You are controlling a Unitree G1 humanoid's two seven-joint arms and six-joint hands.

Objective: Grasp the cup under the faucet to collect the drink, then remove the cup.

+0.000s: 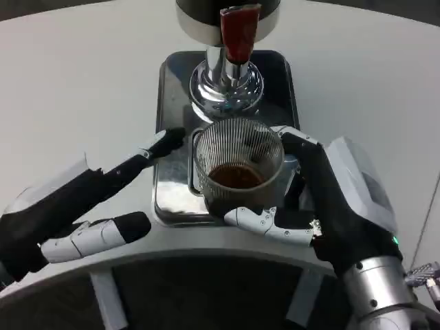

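A ribbed clear glass cup [238,165] with brown drink in its bottom is held above the steel drip tray [172,185], just in front of the chrome faucet [225,81] with its red handle [238,31]. My right hand [323,199] wraps around the cup from the right, thumb across its near side and fingers behind its far side. My left hand [89,199] lies to the left of the tray with fingers stretched out; one fingertip reaches the tray's left rim near the cup, holding nothing.
The dispenser's round dark body [227,10] stands at the top edge above the faucet. The white table [82,89] spreads to both sides of the tray. The table's curved near edge runs just below my hands.
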